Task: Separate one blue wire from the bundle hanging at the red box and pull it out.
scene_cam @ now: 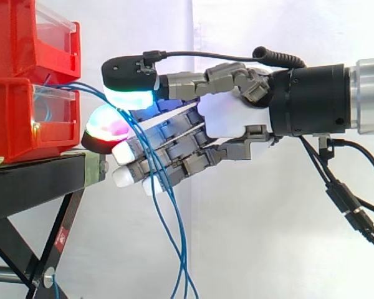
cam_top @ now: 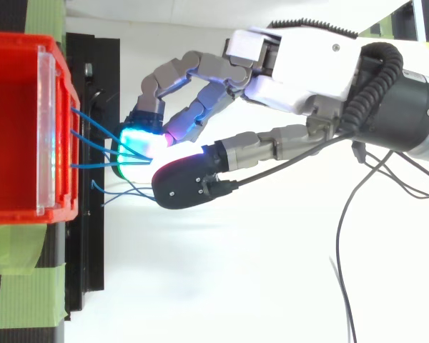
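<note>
- Closest to the overhead camera you see the robot's hand (cam_top: 300,64), white-palmed with grey fingers, reaching in from the right toward the bins. In the side view the hand (scene_cam: 227,118) lies level with its fingers pointing left.
- Note its state: the thumb pad (scene_cam: 131,93), glowing green and cyan, sits on top of a finger pad (scene_cam: 106,129) glowing red and magenta. The two pinch together on the blue wires, but you cannot tell how many strands are caught between them.
- The other fingers are only gently bent. Their white-glowing fingertips (scene_cam: 121,154) stack below the pinch, just beside the edge of the stand.
- Find the bundle of thin blue wires (scene_cam: 87,88) at the front of the lower bin. From above, the strands (cam_top: 100,164) leave the bin apart from one another and converge at the pinch.
- Past the pinch, the blue wires arc over and hang down in front of the fingers, running off the bottom of the side view.
- Two red plastic bins are stacked, the upper bin (scene_cam: 25,31) on the lower bin (scene_cam: 12,118). Each has a clear front panel (cam_top: 46,136).
- Both rest on a black metal stand (scene_cam: 31,180), which carries strips of green tape (cam_top: 18,286).
- Behind the hand hangs a white curtain (scene_cam: 268,237).
</note>
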{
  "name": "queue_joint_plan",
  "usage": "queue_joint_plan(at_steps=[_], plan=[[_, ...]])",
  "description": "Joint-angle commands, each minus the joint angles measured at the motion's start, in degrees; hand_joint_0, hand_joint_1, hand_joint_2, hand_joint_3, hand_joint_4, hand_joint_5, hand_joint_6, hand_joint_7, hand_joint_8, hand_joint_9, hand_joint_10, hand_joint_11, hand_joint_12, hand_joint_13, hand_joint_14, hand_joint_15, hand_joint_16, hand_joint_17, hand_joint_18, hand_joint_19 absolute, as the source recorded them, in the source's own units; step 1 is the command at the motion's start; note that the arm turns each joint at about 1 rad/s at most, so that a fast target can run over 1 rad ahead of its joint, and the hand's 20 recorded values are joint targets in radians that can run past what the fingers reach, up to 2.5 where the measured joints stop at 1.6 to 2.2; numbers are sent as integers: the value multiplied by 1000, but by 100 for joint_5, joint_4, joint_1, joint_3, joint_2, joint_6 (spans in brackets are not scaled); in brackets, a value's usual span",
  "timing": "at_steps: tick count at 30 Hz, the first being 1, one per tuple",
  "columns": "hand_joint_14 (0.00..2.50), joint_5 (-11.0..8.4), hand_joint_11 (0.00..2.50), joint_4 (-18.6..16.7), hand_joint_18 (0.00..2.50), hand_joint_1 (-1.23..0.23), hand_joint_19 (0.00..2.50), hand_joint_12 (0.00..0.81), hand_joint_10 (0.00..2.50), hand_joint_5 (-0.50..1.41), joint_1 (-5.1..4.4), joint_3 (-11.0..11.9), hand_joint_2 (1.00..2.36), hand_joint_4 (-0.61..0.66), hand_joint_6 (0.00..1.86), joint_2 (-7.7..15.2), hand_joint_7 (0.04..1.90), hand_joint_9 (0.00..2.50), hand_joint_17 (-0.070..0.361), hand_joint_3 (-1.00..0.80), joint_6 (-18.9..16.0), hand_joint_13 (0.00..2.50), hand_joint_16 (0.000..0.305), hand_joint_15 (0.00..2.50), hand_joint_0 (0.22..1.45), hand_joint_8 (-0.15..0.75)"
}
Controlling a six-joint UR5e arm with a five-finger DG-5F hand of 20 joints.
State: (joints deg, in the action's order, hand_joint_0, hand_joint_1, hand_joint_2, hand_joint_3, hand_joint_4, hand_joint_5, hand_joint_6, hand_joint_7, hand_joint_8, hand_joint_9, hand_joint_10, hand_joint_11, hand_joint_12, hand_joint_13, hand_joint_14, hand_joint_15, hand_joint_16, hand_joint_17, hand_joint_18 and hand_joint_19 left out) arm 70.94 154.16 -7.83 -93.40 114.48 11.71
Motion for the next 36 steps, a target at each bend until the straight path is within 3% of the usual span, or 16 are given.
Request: queue_joint_plan(at_steps=[1, 17, 26, 31, 36], plan=[[12, 7, 575, 0, 864, -693, 492, 455, 19, -136, 10, 6, 1015, 180, 864, 4, 908, 990, 119, -279, -11, 865, 53, 424, 562, 377], [14, 7, 579, 44, 860, -687, 500, 456, 20, -141, 89, 6, 1016, 194, 862, -13, 909, 983, 120, -289, 16, 860, 53, 426, 556, 378], [12, 25, 579, 422, 861, -685, 499, 457, 17, -142, 221, 243, 1014, 195, 861, -31, 899, 984, 120, -314, 191, 856, 53, 425, 554, 381], [12, 104, 566, 747, 859, -683, 504, 461, 17, -143, 265, 331, 1013, 195, 847, -31, 892, 977, 122, -335, 323, 855, 54, 429, 539, 381], [12, 271, 564, 844, 850, -674, 506, 461, 19, -139, 300, 331, 1013, 203, 831, -66, 884, 970, 122, -337, 385, 855, 54, 427, 536, 379]])
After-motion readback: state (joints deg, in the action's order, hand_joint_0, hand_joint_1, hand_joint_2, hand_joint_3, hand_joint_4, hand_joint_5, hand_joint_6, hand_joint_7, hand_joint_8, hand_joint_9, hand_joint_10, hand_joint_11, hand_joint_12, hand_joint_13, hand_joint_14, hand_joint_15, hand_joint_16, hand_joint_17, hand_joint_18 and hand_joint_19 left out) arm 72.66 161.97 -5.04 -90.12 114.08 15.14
